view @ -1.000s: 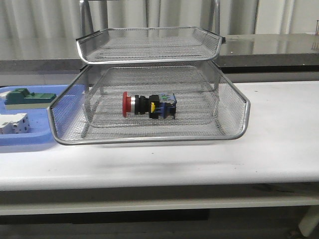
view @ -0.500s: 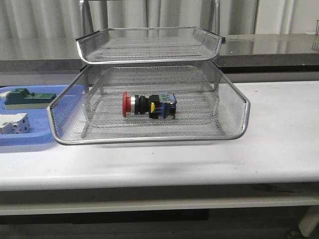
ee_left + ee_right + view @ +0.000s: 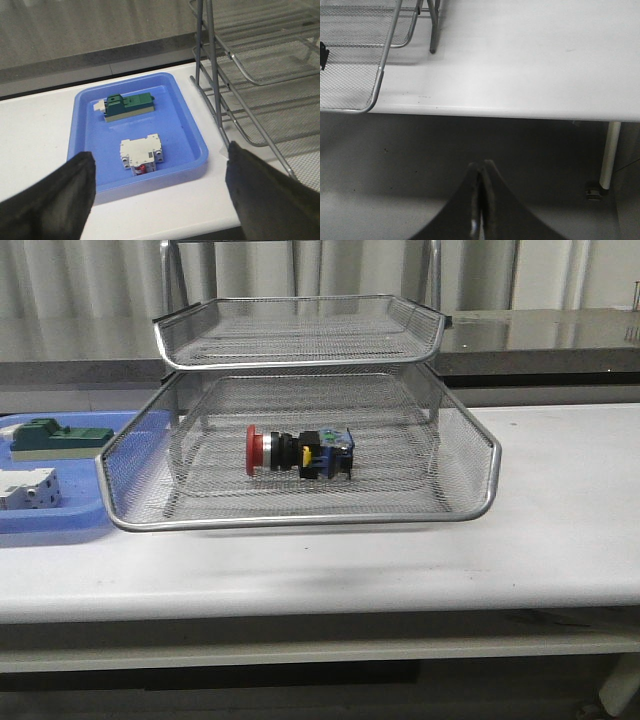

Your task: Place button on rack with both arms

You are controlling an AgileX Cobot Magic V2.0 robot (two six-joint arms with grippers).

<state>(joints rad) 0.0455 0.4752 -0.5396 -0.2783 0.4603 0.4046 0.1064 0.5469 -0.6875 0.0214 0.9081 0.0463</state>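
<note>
The button [image 3: 298, 452] lies on its side in the pulled-out lower tier of the rack [image 3: 300, 522], long axis running nine to three, red head at nine. Neither arm shows in the front view. The left claw [image 3: 157, 192] hangs spread above the blue tray [image 3: 192, 132]; the right claw [image 3: 480, 200], pressed together, hangs off the counter [image 3: 530, 55] edge. Both are well apart from the button, which looks placed.
</note>
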